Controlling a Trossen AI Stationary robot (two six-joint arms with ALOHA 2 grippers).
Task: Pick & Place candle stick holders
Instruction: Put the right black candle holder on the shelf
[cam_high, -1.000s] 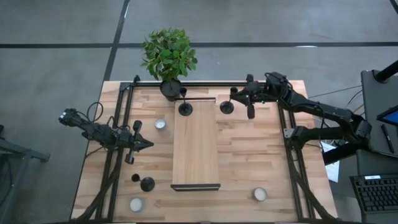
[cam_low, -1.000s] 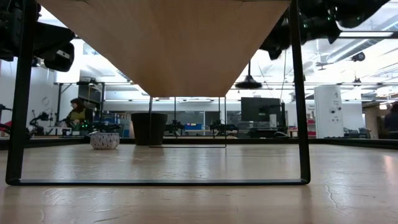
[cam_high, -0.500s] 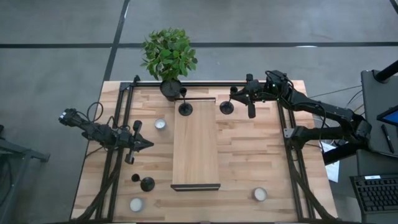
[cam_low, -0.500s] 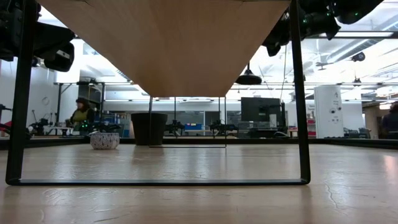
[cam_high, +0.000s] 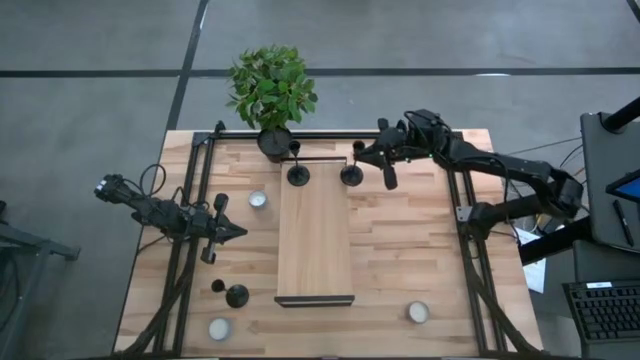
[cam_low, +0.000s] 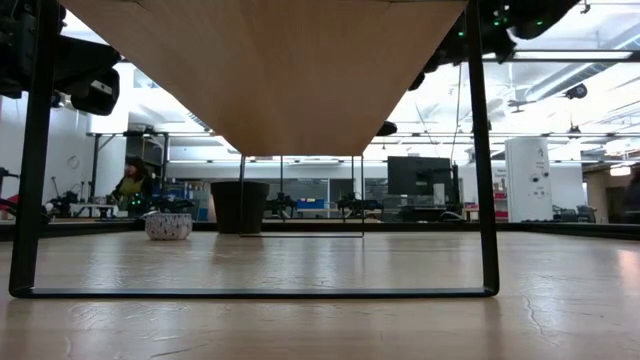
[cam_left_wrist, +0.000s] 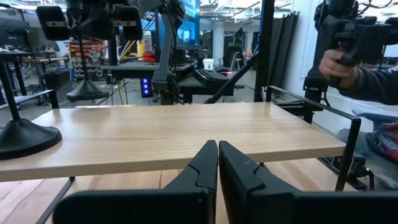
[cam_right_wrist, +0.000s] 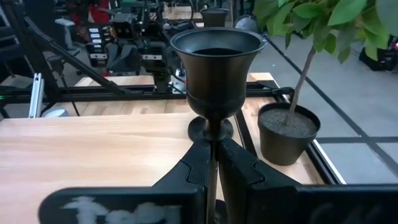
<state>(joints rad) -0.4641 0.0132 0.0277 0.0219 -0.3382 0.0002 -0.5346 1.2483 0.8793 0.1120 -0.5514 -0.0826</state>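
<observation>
The right wrist view shows what the overhead view cannot: the right gripper (cam_right_wrist: 212, 163) has its fingers (cam_right_wrist: 186, 171) pinched tight on the thin stem of a candle stick holder (cam_right_wrist: 216, 74), whose cup top stands upright just ahead of the camera. From above, that same holder (cam_high: 352, 174) appears as a dark disc and a small cup top at the far right corner of the raised wooden shelf (cam_high: 314, 240), with the right gripper (cam_high: 374, 155) reaching in from the right, its arm stretched along the far side of the counter (cam_high: 400, 250). A second holder (cam_high: 298, 174) stands at the shelf's far left corner, near the plant pot (cam_high: 274, 142). A third holder (cam_high: 236, 295) sits on the counter near the front left, beside a tealight (cam_high: 219, 328).

The left gripper (cam_high: 228, 232) waits well above the counter to the left of the shelf; its wrist view shows the fingers (cam_left_wrist: 202, 165) closed together on nothing, pointing at the shelf edge.

The low view shows mostly the shelf's underside (cam_low: 270, 70) and its metal legs; the grippers there are cut off at the top edge.
</observation>
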